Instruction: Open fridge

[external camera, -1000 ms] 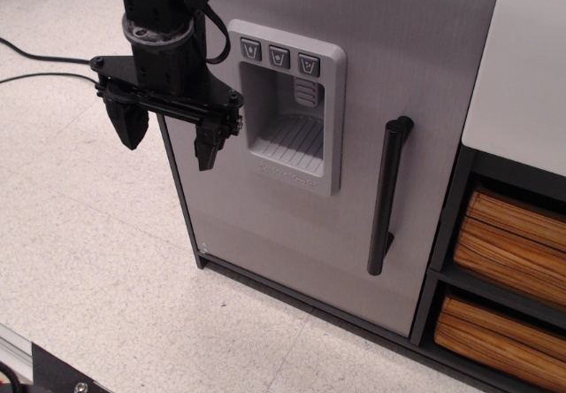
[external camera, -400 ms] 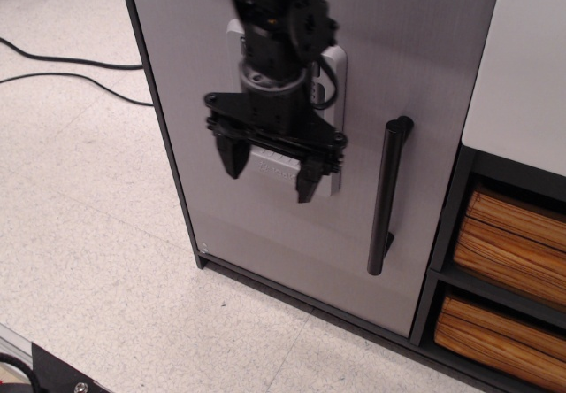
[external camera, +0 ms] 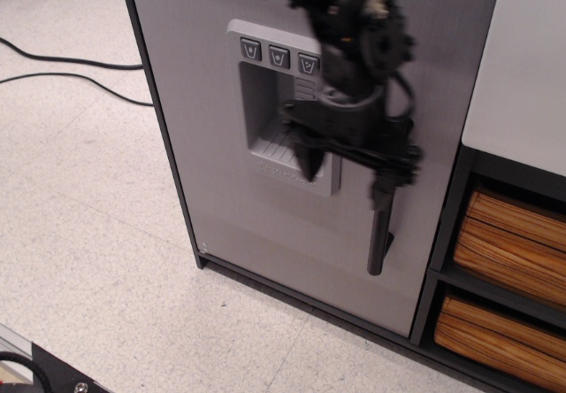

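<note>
The fridge (external camera: 203,145) stands on the floor with its grey door shut. Its moulded three-button dispenser recess (external camera: 265,92) sits in the upper middle of the door. The black vertical bar handle (external camera: 378,242) shows only at its lower end, because the arm covers its top. My gripper (external camera: 347,176) is blurred by motion, open and empty, pointing down in front of the door. Its left finger hangs over the recess's right edge. Its right finger hangs right in front of the handle.
A white-topped shelf unit (external camera: 522,65) with wooden-slat bins (external camera: 513,234) stands against the fridge's right side. Black cables (external camera: 62,61) run over the speckled floor at the left. A black frame corner (external camera: 53,371) shows at the bottom left.
My gripper has swept right across the door, from off its left edge, past the dispenser recess, to the handle. It stays open. The door has not moved.
</note>
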Motion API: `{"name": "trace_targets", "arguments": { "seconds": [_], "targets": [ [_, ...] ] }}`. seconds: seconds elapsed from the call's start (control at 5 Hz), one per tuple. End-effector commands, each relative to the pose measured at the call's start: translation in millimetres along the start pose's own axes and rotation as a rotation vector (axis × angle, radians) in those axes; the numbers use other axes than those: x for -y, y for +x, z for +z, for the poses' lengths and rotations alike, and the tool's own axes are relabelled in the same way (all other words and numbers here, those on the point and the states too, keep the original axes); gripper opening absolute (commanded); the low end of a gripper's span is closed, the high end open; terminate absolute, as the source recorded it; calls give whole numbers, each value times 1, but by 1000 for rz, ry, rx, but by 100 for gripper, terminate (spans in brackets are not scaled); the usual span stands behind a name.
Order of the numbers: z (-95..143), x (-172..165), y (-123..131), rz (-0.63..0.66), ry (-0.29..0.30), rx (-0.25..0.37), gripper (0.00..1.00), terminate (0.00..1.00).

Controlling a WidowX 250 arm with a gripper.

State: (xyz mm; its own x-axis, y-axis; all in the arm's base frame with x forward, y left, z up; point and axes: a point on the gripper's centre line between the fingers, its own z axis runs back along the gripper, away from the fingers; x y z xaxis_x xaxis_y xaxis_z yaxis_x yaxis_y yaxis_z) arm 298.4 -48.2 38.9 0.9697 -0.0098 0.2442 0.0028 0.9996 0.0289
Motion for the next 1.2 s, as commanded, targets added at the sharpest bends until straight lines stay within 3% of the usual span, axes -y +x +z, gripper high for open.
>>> {"name": "trace_targets", "arguments": {
  "seconds": [0.0, 0.4, 0.6, 1.0],
  "targets": [
    [15, 21, 39, 51, -24, 106, 100, 0],
    [3, 24, 68, 72, -36, 116, 100, 0],
    [-2, 25, 65, 10, -40, 139, 0, 0],
    [2, 22, 60, -19, -72, 183, 0, 0]
  ]
}}
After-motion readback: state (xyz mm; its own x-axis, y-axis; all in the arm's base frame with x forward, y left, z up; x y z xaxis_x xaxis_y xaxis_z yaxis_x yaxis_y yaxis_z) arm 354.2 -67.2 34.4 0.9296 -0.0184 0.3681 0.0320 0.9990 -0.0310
